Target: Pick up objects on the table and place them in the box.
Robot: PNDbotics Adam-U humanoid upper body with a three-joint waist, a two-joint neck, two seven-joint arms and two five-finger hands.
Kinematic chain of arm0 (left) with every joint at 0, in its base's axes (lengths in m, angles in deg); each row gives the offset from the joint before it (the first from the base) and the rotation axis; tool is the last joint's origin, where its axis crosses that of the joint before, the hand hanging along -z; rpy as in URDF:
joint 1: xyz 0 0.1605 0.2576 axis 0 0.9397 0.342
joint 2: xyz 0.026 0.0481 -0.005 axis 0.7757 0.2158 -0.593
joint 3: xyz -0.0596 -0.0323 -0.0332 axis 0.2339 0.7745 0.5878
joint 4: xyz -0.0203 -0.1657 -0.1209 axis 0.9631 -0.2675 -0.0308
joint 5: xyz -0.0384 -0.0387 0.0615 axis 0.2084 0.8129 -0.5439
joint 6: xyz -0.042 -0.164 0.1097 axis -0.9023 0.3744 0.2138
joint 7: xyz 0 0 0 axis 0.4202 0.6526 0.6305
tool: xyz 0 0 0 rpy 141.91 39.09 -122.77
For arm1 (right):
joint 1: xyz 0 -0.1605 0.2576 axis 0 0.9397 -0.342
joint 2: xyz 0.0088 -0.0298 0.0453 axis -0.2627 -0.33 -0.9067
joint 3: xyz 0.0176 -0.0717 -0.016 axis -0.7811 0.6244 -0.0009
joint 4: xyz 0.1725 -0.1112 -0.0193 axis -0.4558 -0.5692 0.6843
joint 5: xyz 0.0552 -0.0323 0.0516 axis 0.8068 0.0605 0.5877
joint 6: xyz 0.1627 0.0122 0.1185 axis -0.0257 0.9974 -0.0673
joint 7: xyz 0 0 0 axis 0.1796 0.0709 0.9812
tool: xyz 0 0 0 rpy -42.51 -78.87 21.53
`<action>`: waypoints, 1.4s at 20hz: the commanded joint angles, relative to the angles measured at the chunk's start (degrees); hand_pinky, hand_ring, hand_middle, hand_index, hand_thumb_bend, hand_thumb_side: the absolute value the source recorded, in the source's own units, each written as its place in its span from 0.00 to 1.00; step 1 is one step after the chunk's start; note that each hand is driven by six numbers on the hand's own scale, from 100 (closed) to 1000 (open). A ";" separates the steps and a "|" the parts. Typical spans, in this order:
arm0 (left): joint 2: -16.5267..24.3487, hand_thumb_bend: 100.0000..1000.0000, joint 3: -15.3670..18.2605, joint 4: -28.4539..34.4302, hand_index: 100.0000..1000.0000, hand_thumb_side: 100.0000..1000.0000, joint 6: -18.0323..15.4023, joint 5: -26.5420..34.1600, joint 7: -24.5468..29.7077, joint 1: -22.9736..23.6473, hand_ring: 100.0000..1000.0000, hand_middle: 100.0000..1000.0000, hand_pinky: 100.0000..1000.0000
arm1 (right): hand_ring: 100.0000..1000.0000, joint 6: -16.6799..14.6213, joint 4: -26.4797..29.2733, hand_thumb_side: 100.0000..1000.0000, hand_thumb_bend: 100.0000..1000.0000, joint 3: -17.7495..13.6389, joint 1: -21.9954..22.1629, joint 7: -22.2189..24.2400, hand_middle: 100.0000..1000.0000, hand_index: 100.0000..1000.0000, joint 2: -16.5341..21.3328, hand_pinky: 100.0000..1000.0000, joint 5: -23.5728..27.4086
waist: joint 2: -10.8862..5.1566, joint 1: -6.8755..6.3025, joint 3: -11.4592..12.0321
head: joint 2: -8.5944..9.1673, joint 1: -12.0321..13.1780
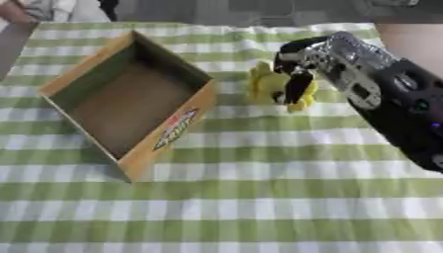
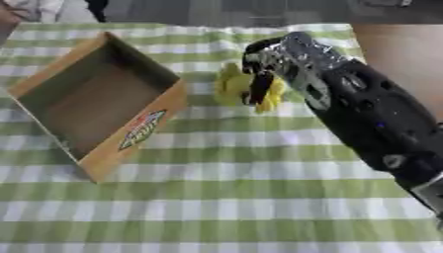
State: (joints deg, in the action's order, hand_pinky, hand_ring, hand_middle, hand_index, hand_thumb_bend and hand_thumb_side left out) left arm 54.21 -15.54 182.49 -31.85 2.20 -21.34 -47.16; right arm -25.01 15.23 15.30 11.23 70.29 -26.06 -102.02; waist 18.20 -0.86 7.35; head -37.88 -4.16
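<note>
A yellow object (image 1: 264,84) lies on the checked cloth just right of the box. My right hand (image 1: 325,57) comes in from the right and sits over it, with dark fingers (image 1: 298,88) curled down round its right side. The open cardboard box (image 1: 169,133) stands tilted at the left, and its brown floor is bare. A printed label shows on its near wall. My left hand shows in neither view.
A green and white checked cloth (image 1: 259,197) covers the table, with a broad bare stretch in front of the box and hand. A plain brown surface (image 1: 415,42) shows past the cloth's far right edge.
</note>
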 commanded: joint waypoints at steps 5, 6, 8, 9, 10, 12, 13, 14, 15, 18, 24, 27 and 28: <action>0.93 0.00 -0.20 1.09 0.66 0.88 0.03 0.26 0.32 -0.35 0.59 0.56 0.66 | 0.80 6.41 6.05 0.09 0.00 -1.88 -2.34 1.39 0.39 0.49 1.76 0.74 0.71 | -1.31 0.09 0.00 | 0.57 0.12; 0.96 0.00 -0.20 1.09 0.66 0.88 0.05 0.27 0.33 -0.34 0.59 0.56 0.66 | 0.80 7.08 7.30 0.08 0.00 -2.16 -2.63 1.15 0.39 0.48 1.75 0.74 0.91 | -1.36 0.10 -0.02 | 0.55 0.11; 1.01 0.00 -0.21 1.09 0.66 0.88 0.10 0.30 0.33 -0.30 0.59 0.56 0.66 | 0.80 8.38 9.78 0.08 0.00 -2.69 -3.38 0.80 0.38 0.48 1.58 0.75 1.04 | -1.48 0.11 -0.03 | 0.49 0.04; 1.04 0.00 -0.22 1.09 0.66 0.88 0.12 0.32 0.33 -0.26 0.59 0.56 0.66 | 0.80 9.05 11.03 0.08 0.00 -2.93 -3.87 0.72 0.38 0.48 1.42 0.75 1.17 | -1.56 0.12 -0.02 | 0.47 0.01; 1.06 0.00 -0.23 1.09 0.66 0.88 0.13 0.33 0.33 -0.25 0.59 0.56 0.66 | 0.80 9.65 11.98 0.08 0.00 -3.03 -4.14 0.78 0.38 0.48 1.37 0.75 1.24 | -1.59 0.13 -0.02 | 0.46 0.00; 1.16 0.00 -0.29 1.09 0.66 0.88 0.17 0.38 0.35 -0.18 0.59 0.56 0.66 | 0.79 10.63 14.30 0.09 0.00 -3.26 -5.67 0.84 0.37 0.48 0.60 0.75 1.01 | -1.84 0.16 0.01 | 0.38 -0.20; 1.21 0.00 -0.33 1.09 0.66 0.88 0.19 0.42 0.35 -0.15 0.59 0.56 0.66 | 0.79 11.02 15.26 0.10 0.00 -3.36 -6.40 0.98 0.37 0.48 0.11 0.75 0.79 | -1.95 0.17 0.04 | 0.37 -0.31; 1.27 0.00 -0.36 1.09 0.66 0.88 0.18 0.46 0.35 -0.12 0.59 0.56 0.66 | 0.79 11.32 16.07 0.10 0.00 -3.47 -7.11 1.12 0.37 0.48 -0.44 0.75 0.51 | -2.04 0.17 0.07 | 0.37 -0.41; 1.32 0.00 -0.40 1.09 0.66 0.88 0.18 0.51 0.35 -0.08 0.59 0.56 0.66 | 0.79 11.52 16.82 0.10 0.00 -3.59 -7.92 1.25 0.37 0.48 -1.19 0.75 0.15 | -2.14 0.17 0.14 | 0.35 -0.58; 1.44 0.00 -0.55 1.09 0.66 0.88 0.19 0.62 0.39 -0.08 0.59 0.56 0.66 | 0.79 11.45 17.91 0.11 0.00 -3.64 -10.22 1.77 0.37 0.48 -3.87 0.74 -2.16 | -2.30 0.24 0.38 | 0.27 -1.12; 1.46 0.00 -0.92 1.09 0.66 0.88 0.29 0.96 0.68 -0.26 0.59 0.56 0.66 | 0.78 12.35 15.89 0.10 0.00 -4.65 -13.52 0.84 0.37 0.48 -11.51 0.74 -5.60 | -2.34 0.45 1.75 | 0.50 -2.46; 1.46 0.00 -1.11 1.09 0.66 0.88 0.37 1.17 0.84 -0.49 0.59 0.56 0.66 | 0.78 12.56 13.21 0.09 0.00 -4.90 -14.20 -0.97 0.36 0.48 -14.96 0.74 -7.23 | -2.22 0.63 2.50 | 0.78 -3.16; 1.45 0.00 -1.17 1.09 0.66 0.88 0.39 1.23 0.91 -0.57 0.59 0.56 0.66 | 0.78 12.69 12.13 0.09 0.00 -5.03 -14.30 -1.76 0.36 0.48 -16.11 0.74 -7.64 | -2.15 0.69 2.77 | 0.89 -3.42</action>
State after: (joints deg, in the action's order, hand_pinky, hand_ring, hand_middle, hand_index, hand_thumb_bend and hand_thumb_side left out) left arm 54.29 -16.58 182.49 -31.39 2.99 -20.72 -47.27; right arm -17.49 28.02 11.16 -1.41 64.39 -41.16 -108.70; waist 17.11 0.12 10.11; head -37.65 -7.21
